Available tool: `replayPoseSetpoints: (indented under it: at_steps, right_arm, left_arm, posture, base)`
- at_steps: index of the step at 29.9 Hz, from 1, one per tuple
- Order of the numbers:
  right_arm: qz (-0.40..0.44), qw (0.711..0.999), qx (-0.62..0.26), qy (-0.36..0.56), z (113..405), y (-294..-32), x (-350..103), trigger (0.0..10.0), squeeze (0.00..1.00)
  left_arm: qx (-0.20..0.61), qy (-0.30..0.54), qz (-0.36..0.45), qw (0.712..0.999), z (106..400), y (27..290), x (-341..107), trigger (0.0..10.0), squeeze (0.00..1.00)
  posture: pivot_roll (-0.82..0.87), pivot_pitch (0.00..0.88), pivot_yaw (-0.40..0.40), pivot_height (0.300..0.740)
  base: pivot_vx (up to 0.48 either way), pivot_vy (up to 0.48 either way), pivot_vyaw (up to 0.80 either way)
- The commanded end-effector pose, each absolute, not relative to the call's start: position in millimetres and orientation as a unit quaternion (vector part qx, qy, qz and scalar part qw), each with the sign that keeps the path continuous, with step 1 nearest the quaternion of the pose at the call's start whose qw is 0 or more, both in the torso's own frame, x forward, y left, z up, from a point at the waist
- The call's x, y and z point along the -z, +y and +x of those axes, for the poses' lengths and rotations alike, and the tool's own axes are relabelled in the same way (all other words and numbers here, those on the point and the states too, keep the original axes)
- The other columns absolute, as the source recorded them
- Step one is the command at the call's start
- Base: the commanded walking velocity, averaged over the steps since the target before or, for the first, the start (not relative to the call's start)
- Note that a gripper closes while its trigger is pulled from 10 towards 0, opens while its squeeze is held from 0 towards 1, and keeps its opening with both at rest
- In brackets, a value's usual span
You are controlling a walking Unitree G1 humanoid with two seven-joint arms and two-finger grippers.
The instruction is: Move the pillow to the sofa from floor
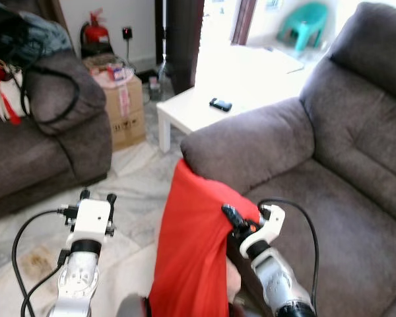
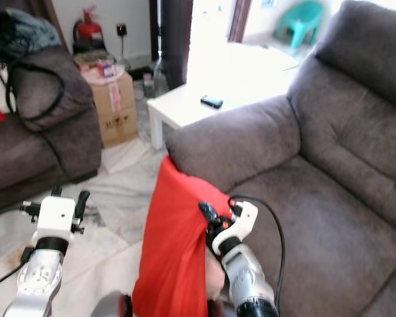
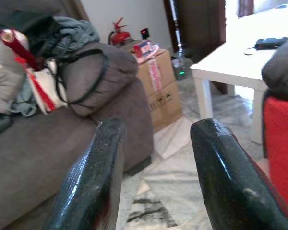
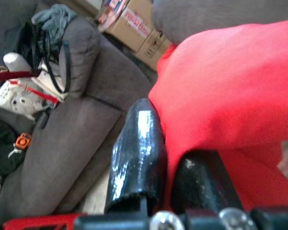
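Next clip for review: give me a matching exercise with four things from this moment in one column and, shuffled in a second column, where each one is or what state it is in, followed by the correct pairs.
Things:
1. red pillow
2. left gripper
3. black remote
4. cardboard box

Places or states:
A. lying on the white table
B. pinched by the right gripper, beside the sofa armrest
C. on the floor between the dark couch and the white table
D. open, holding nothing

Pairs: 1-B, 2-D, 3-A, 4-C
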State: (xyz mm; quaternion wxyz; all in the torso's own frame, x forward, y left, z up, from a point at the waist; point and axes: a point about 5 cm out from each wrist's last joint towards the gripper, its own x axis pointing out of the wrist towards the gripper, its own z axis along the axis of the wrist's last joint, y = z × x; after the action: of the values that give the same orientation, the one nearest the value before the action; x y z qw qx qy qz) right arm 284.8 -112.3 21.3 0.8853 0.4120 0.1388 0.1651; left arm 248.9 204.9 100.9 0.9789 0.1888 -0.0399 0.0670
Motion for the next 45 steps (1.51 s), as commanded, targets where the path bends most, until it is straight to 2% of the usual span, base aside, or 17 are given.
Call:
replayPoseSetpoints:
  at_steps: [1,22,26,32,38,42,45]
  right_arm:
    - [0.391,0.904,-0.168,0.047,302,-129,-53,10.0,0.0]
    - [0.39,0.905,-0.164,0.048,301,-131,-52,10.0,0.0]
    - [0.387,0.901,-0.19,0.048,300,-132,-53,10.0,0.0]
    - [0.357,0.872,-0.332,0.051,290,-127,-64,10.0,0.0]
    - [0.358,0.851,-0.381,0.037,286,-126,-73,10.0,0.0]
    - [0.376,0.823,-0.425,0.014,279,-118,-86,10.0,0.0]
    - [0.397,0.788,-0.471,-0.018,272,-104,-109,10.0,0.0]
  left_arm:
    - [-0.062,-0.044,0.185,0.98,249,201,-102,10.0,0.0]
    - [-0.043,-0.039,0.187,0.981,249,200,-101,10.0,0.0]
    - [-0.04,-0.037,0.186,0.981,248,200,-101,10.0,0.0]
    - [-0.019,-0.025,0.172,0.985,248,198,-98,10.0,0.0]
    - [-0.013,-0.016,0.169,0.985,245,199,-95,10.0,0.0]
    - [-0.01,-0.014,0.167,0.986,245,199,-95,10.0,0.0]
    - [-0.009,-0.015,0.167,0.986,245,200,-96,10.0,0.0]
  posture:
    - [0.21,0.0,-0.13,0.74]
    - [0.22,0.0,-0.123,0.74]
    - [0.22,0.0,-0.12,0.74]
    - [0.22,0.0,-0.122,0.74]
    - [0.22,0.0,-0.124,0.74]
    - [0.22,0.0,-0.126,0.74]
    - [0.23,0.0,-0.128,0.74]
  base:
    - [0.0,0.0,0.0]
    - [0.0,0.0,0.0]
    - [0.0,0.0,0.0]
    - [0.0,0.0,0.0]
    - [0.0,0.0,0.0]
    - [0.0,0.0,0.0]
    - [0.0,0.0,0.0]
